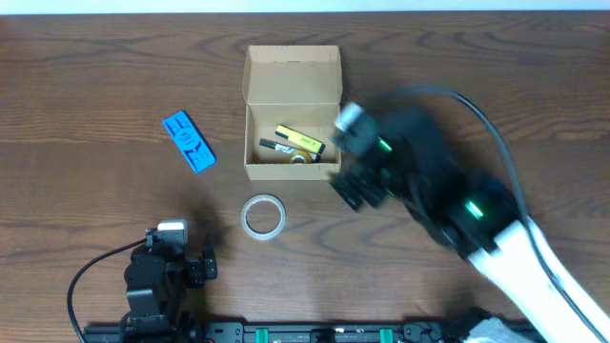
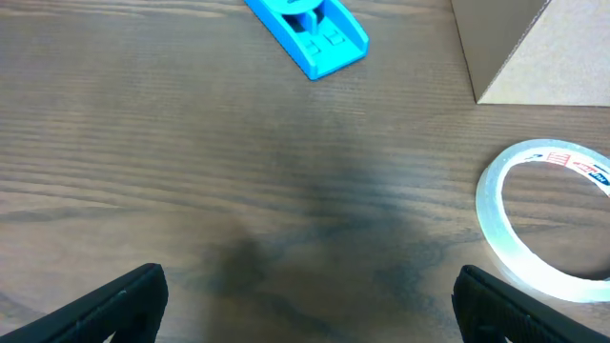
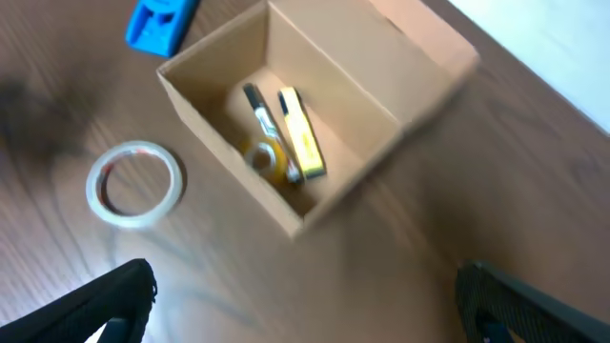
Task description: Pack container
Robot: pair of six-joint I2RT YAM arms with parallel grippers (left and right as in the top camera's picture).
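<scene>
The tan cardboard container (image 1: 254, 141) stands open at the table's middle, its flap lid (image 1: 292, 74) leaning back. Inside lie a yellow highlighter (image 1: 301, 140), a black pen (image 1: 276, 146) and a small yellowish tape roll (image 1: 298, 159); the right wrist view shows the container (image 3: 214, 105) and these items too. A clear tape roll (image 1: 263, 215) lies in front of the container, also in the left wrist view (image 2: 543, 221) and the right wrist view (image 3: 134, 185). My right gripper (image 1: 355, 193) hovers open and empty just right of the container. My left gripper (image 1: 184, 257) is open and empty near the front edge.
A blue plastic item (image 1: 188, 142) lies left of the container, also in the left wrist view (image 2: 310, 31) and the right wrist view (image 3: 159, 21). The container's corner (image 2: 534, 48) shows at the left wrist view's upper right. The table is dark wood.
</scene>
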